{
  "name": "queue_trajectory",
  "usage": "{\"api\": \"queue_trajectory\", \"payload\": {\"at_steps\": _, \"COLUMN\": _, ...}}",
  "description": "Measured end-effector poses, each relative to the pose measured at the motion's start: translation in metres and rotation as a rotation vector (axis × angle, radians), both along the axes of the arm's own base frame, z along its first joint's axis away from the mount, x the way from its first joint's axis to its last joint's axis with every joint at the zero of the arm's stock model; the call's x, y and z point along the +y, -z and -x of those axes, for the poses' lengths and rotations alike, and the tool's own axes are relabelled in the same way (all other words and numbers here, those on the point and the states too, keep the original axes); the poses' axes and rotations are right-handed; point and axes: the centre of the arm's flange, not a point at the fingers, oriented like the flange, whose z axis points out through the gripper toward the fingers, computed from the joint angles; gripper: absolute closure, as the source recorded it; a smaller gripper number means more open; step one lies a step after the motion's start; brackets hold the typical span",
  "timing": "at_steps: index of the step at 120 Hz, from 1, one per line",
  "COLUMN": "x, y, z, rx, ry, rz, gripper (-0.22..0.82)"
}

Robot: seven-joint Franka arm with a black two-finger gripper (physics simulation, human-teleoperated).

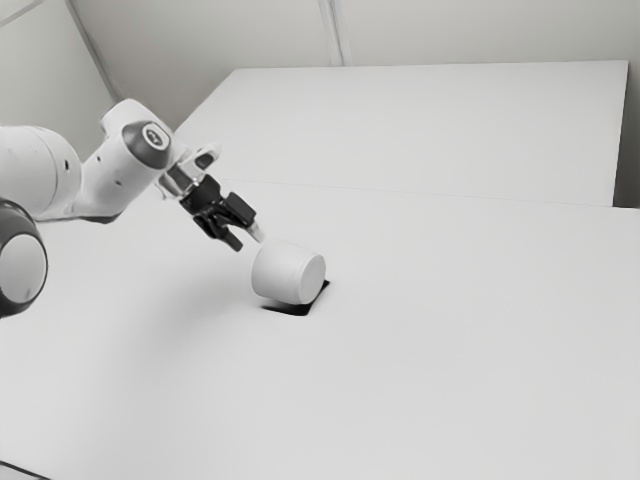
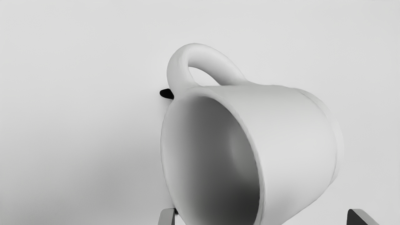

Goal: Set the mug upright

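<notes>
The robot arm (image 1: 112,177) and white table (image 1: 450,350) suggest a lab.

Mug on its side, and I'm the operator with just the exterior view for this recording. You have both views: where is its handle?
Observer: In the wrist view, the handle loops out from the side of the mug, across the mouth from the fingertips.
Operator: And inside the mouth?
Observer: The wrist view looks into it: the part of the inner wall that I can see is smooth and bare, with nothing resting on it.
Operator: How does the gripper line up?
Observer: Its fingers are spread wide, with one tip right by the mug's rim; whether it touches, I can't tell.
</notes>
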Motion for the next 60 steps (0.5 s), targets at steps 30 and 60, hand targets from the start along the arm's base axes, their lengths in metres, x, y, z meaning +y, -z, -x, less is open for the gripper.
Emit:
{"api": "queue_trajectory", "payload": {"at_steps": 30, "x": 0.004, "y": 0.019, "z": -0.012, "rx": -0.070, "ry": 0.062, "rz": 0.059, "gripper": 0.00}}
{"api": "queue_trajectory", "payload": {"at_steps": 60, "x": -0.002, "y": 0.052, "z": -0.008, "rx": -0.052, "ry": 0.067, "rz": 0.226, "gripper": 0.00}}
